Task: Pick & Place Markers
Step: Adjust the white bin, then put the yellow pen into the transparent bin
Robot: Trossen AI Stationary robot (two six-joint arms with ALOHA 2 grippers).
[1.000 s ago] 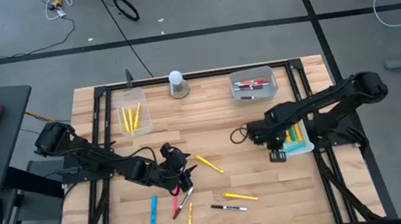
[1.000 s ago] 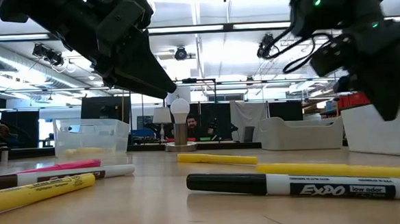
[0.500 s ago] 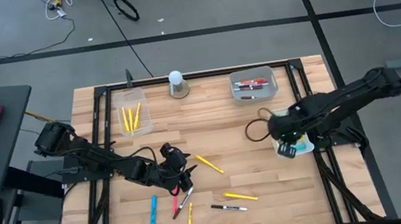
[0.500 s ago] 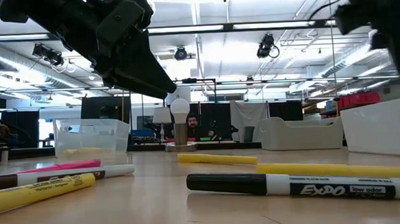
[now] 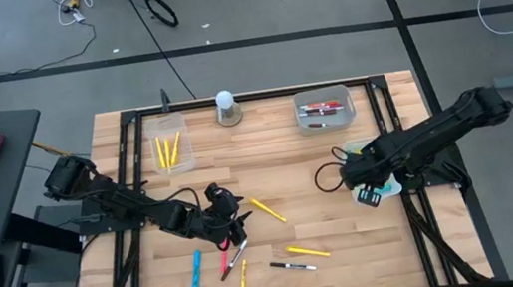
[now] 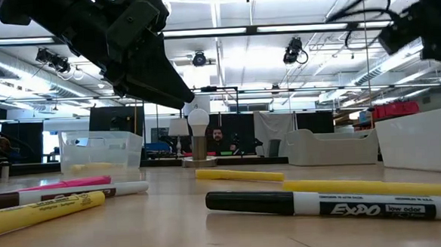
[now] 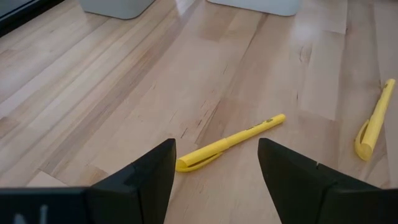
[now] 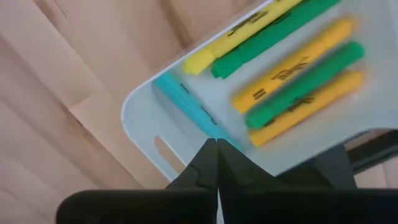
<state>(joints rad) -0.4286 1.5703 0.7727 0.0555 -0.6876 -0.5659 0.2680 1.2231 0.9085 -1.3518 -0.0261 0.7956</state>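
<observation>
Loose markers lie flat on the wooden table: a yellow one (image 5: 268,209), a blue one (image 5: 196,271), a red one (image 5: 224,262), a black-and-white one (image 5: 294,266) and two more yellow ones (image 5: 309,252) (image 5: 243,281). My left gripper (image 5: 235,225) hangs open above the table, with the yellow marker (image 7: 230,142) lying ahead of its fingers. My right gripper (image 8: 216,149) is shut on nothing and points down over the near left corner of a white bin (image 5: 390,183). That bin (image 8: 140,112) holds yellow, green and teal markers.
A clear bin (image 5: 173,151) with yellow markers stands at the far left. A grey bin (image 5: 324,109) with red and dark markers stands at the far right. A white round-topped knob (image 5: 225,106) sits at the far edge. Bare wood lies in the table's middle.
My right gripper has risen and moved a little toward the table's right edge, over the white bin's corner, rolling its wrist as it went. My left arm has kept still.
</observation>
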